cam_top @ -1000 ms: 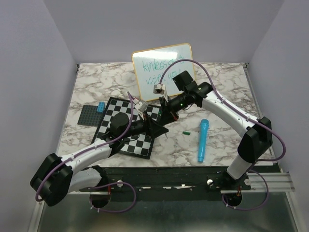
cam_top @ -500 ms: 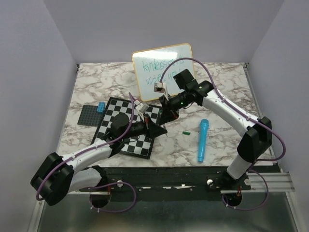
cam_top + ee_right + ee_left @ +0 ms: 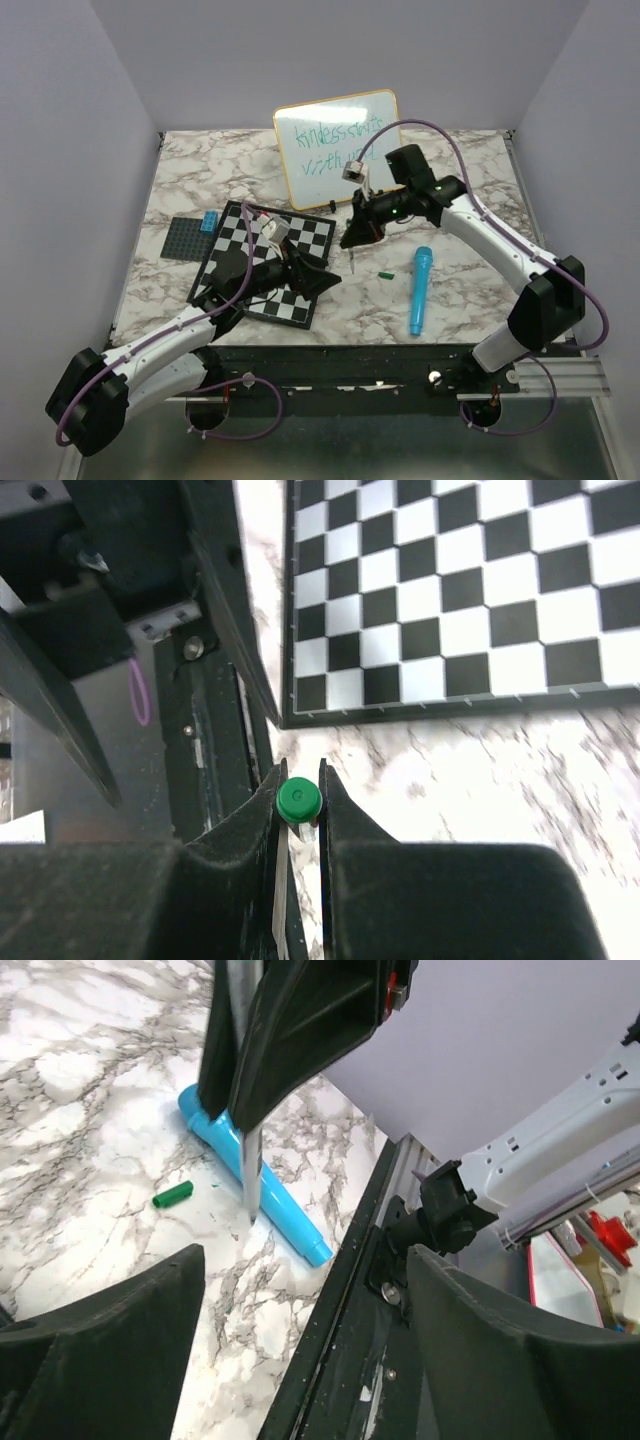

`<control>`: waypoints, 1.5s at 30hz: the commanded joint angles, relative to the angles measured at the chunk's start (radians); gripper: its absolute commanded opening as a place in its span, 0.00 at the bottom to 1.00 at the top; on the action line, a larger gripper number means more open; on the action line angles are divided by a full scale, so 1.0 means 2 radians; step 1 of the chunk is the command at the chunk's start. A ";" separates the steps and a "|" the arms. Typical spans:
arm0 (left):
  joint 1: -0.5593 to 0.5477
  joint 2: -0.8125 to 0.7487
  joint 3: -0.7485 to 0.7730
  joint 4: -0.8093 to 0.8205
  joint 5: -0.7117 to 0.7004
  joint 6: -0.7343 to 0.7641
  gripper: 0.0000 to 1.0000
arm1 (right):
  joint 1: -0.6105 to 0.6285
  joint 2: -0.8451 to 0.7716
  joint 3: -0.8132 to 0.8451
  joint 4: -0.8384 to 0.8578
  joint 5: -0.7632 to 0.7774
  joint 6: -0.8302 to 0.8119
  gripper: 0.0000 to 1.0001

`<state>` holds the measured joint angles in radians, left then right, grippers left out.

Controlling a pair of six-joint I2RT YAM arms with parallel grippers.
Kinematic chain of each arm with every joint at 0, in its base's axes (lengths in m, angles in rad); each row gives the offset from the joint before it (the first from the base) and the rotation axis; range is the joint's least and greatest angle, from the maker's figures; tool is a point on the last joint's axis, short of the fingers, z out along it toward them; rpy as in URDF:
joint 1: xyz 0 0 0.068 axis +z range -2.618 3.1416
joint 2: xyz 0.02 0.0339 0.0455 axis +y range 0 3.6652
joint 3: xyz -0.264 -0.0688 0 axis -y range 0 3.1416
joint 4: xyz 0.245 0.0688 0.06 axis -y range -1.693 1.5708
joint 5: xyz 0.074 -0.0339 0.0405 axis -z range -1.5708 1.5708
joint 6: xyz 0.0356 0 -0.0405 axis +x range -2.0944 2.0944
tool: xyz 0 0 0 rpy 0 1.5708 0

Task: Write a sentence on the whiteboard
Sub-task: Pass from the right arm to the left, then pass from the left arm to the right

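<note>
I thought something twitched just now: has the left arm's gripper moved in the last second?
Yes. The left gripper has shifted slightly leftward, and its fingers have opened wider.

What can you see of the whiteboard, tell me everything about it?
The whiteboard is a white rectangle with rounded corners and a thin yellow-orange frame. It leans back at a slant at the far side of the marble table, facing the arms. Two lines of green handwriting fill its face. A purple cable crosses its lower right in the top view.
</note>
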<state>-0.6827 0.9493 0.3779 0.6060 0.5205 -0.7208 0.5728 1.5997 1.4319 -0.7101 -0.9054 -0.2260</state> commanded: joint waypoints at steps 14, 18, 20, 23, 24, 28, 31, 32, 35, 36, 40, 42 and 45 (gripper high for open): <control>-0.040 0.130 0.145 -0.117 -0.052 0.136 0.83 | -0.085 -0.135 -0.266 0.371 -0.001 0.356 0.00; -0.051 0.159 0.174 -0.158 -0.061 0.156 0.77 | -0.088 -0.136 -0.271 0.375 -0.002 0.361 0.00; -0.052 0.164 0.177 -0.166 -0.061 0.159 0.74 | -0.089 -0.138 -0.272 0.377 -0.003 0.362 0.01; -0.053 0.170 0.182 -0.176 -0.056 0.164 0.61 | -0.092 -0.136 -0.275 0.383 -0.003 0.367 0.00; -0.053 0.173 0.185 -0.182 -0.053 0.166 0.55 | -0.092 -0.135 -0.275 0.386 -0.005 0.368 0.01; -0.053 0.189 0.204 -0.198 -0.041 0.174 0.13 | -0.091 -0.134 -0.279 0.392 -0.011 0.367 0.00; -0.051 0.188 0.210 -0.207 -0.047 0.179 0.00 | -0.091 -0.133 -0.283 0.397 -0.022 0.361 0.01; -0.052 0.187 0.213 -0.212 -0.049 0.185 0.00 | -0.092 -0.134 -0.282 0.399 -0.029 0.355 0.05; -0.052 0.185 0.232 -0.256 -0.056 0.211 0.00 | -0.091 -0.129 -0.272 0.387 -0.063 0.319 0.29; -0.052 0.186 0.237 -0.268 -0.057 0.217 0.00 | -0.091 -0.125 -0.268 0.376 -0.076 0.301 0.32; -0.051 0.189 0.261 -0.317 -0.053 0.245 0.00 | -0.091 -0.113 -0.257 0.357 -0.088 0.277 0.33; -0.049 0.190 0.266 -0.324 -0.048 0.250 0.00 | -0.091 -0.108 -0.252 0.357 -0.090 0.273 0.29; -0.049 0.195 0.272 -0.331 -0.044 0.252 0.00 | -0.092 -0.106 -0.250 0.341 -0.087 0.270 0.11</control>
<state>-0.7856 1.3205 0.8867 0.0074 0.4267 -0.2615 0.3859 1.3712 0.9024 0.0250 -1.0294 0.3553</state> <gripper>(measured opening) 0.029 0.205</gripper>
